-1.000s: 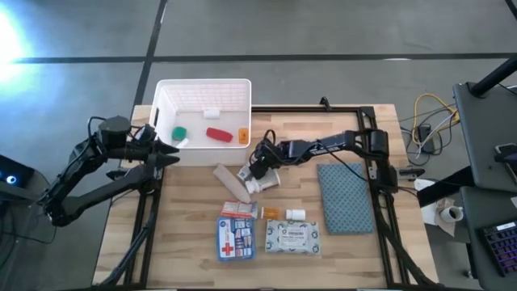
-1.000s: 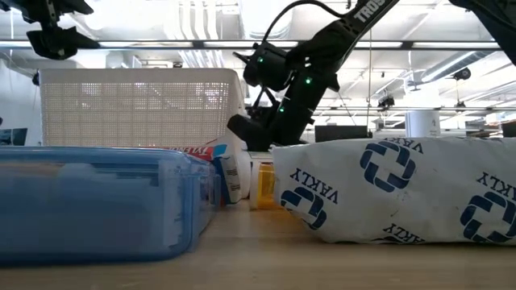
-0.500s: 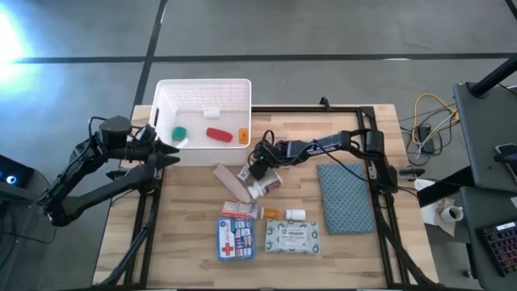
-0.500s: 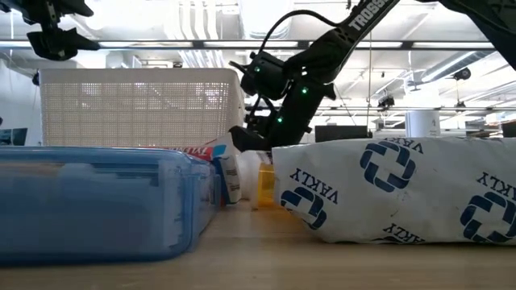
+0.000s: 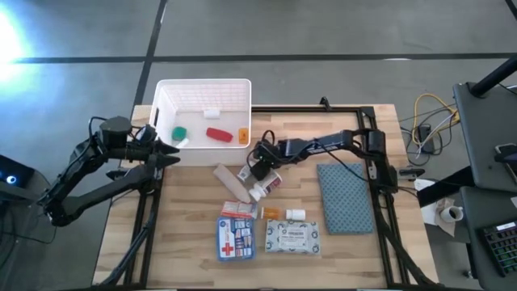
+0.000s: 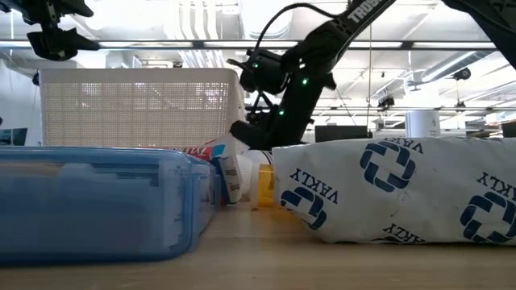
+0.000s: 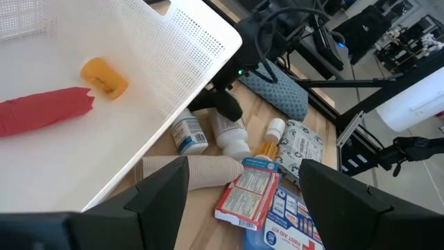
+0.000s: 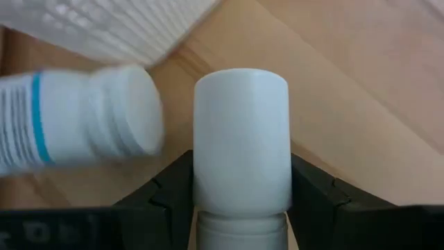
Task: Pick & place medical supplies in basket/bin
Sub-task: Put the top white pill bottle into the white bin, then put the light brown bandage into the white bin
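Observation:
The white slotted bin (image 5: 202,84) stands at the table's far left and holds a red tube (image 5: 218,134), a green piece (image 5: 178,131) and an orange bottle (image 5: 241,135). Two white pill bottles lie by its near right corner. My right gripper (image 5: 258,167) is shut on one of them (image 5: 262,188); the other, with a blue label (image 8: 66,128), lies beside it. A tan roll (image 5: 232,183), the first-aid pouch (image 5: 236,239) and the wipes pack (image 5: 292,237) lie nearer. My left gripper (image 5: 171,153) hovers open at the bin's near left corner. My right gripper pinches the white pill bottle between its two fingers (image 8: 173,191) at the base of the cap (image 8: 241,139), one finger on each side. It comes slanting down from the table's right, and the cap end points ahead of the fingers. Lifted or resting, I cannot tell.
A blue-grey cloth pad (image 5: 346,196) lies at the table's right. A small orange bottle (image 5: 273,212) and a small white item (image 5: 296,213) lie just beyond the wipes pack. The bin's right wall (image 7: 187,59) stands close to the held bottle. Cables hang off the far right edge.
My right gripper has edged slightly toward the table's near edge at the bottles, dipping and then rising a little in the low view. The bottle's cap end has shifted a little toward the near edge with it.

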Available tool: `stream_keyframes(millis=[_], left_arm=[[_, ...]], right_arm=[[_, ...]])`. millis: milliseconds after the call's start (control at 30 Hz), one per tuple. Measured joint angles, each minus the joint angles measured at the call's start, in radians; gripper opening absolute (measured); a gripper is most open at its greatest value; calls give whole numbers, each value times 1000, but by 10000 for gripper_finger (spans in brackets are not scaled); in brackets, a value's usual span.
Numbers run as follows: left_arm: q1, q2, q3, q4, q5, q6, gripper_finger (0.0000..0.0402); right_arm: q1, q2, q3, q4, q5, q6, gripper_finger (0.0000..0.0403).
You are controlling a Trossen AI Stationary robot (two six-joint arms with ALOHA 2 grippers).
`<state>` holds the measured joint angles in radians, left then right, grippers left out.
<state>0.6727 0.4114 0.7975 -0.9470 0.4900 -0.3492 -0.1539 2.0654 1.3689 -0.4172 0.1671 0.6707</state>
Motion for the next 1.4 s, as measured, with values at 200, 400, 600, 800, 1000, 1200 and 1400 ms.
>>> stream_keyframes(millis=[200,400,600,800,1000,1200,1400], left_arm=[[0,0,0,0,0,0,253],[0,0,-1,1,-3,0,253],[0,0,-1,5,-24,0,253],[0,0,-1,9,-24,0,253],[1,-1,-1,8,-24,0,253],[0,-2,-1,8,-21,0,253],[0,-2,-1,-14,-21,0,253]], right_arm=[[25,-134,1,-74,19,32,163],[63,-309,2,-79,182,182,163],[93,-444,2,81,409,258,163],[58,-424,29,508,302,59,163],[6,-239,225,412,127,14,185],[-22,-8,518,344,-107,6,268],[-31,123,827,-66,-113,-33,323]])
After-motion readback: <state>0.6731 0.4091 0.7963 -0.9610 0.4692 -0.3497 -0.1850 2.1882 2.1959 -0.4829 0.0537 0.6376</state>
